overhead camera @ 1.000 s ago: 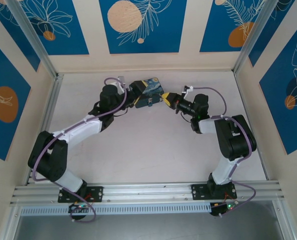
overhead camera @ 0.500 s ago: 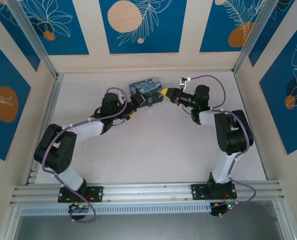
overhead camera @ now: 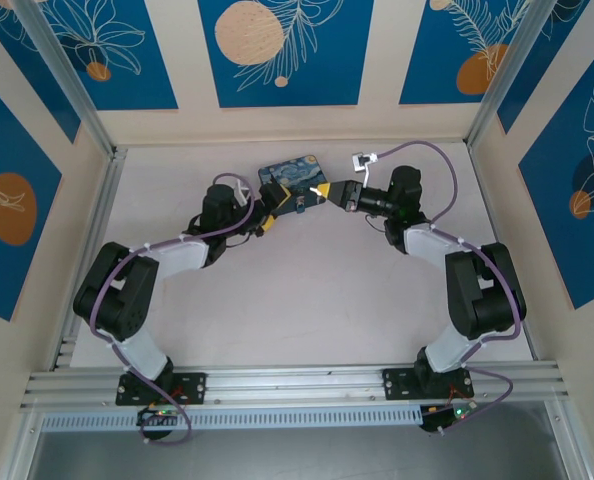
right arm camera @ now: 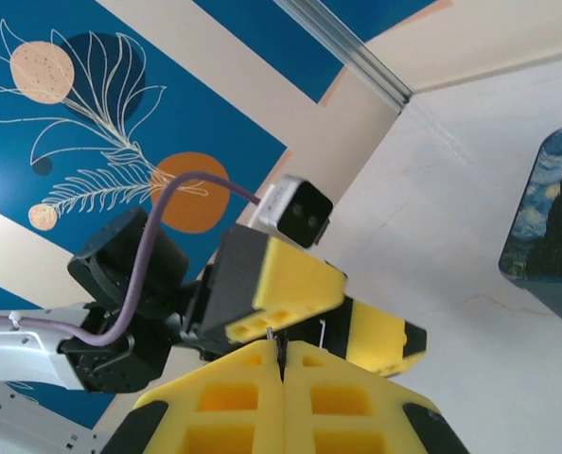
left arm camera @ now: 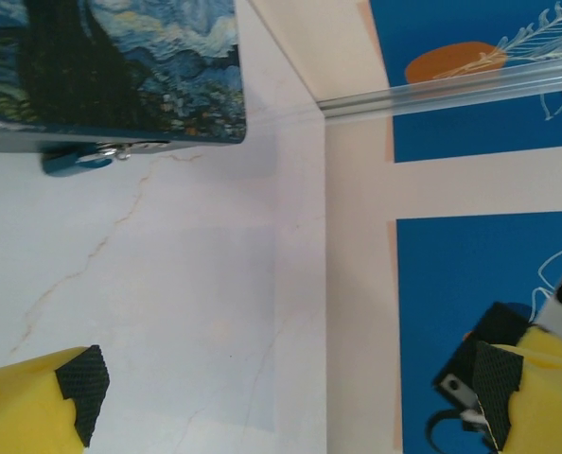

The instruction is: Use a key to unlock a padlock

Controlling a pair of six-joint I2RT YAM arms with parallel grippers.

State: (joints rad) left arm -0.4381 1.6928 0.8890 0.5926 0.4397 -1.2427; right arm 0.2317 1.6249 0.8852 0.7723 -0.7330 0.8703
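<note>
The right end effector (right arm camera: 281,364) was closed. Its two yellow foam-like fingers (right arm camera: 229,402), moulded with square hollows, pressed flat together at the bottom of the right wrist view. A thin, dark metal sliver, the key (right arm camera: 279,346), stood out of the seam between them.

The left end effector (left arm camera: 281,397) was open. One blocky yellow finger sat in the lower left corner of the left wrist view and the other in the lower right. Each was faced with a black, finely ribbed pad (left arm camera: 80,383), and nothing was between them.

In that view's upper left lay one flat box (left arm camera: 120,66) with rounded corners, printed with a swirling blue and yellow night sky. The one padlock (left arm camera: 73,164), small and bluish with a thin silvery shackle, sat right against the box's lower edge.

The counter (left arm camera: 167,303) was smooth and pale, crossed by faint tan veins like marble.

From above, the two arms bent inward toward the box in the upper middle of the frame. The two end effectors were just beside it, one at the lower left and one at the right. The walls (overhead camera: 277,50) were cream with blue panels showing white leaf outlines and orange discs.
</note>
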